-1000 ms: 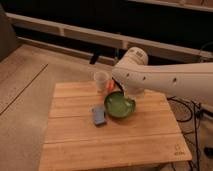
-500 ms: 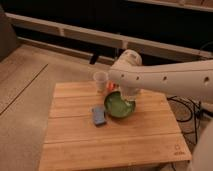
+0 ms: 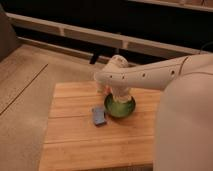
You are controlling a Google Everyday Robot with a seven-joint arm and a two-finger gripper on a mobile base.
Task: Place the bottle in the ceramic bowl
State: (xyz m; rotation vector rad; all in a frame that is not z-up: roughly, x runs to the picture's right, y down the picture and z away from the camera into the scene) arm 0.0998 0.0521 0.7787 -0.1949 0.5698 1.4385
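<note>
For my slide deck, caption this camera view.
Robot arm reaches across a wooden table, its gripper over the green ceramic bowl, a blue-grey pad beside it.

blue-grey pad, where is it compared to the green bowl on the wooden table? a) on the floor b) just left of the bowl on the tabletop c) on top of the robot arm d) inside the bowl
b: the blue-grey pad lies flat on the wooden table just left of the green ceramic bowl in the camera view, while the gripper sits over the bowl.
</note>
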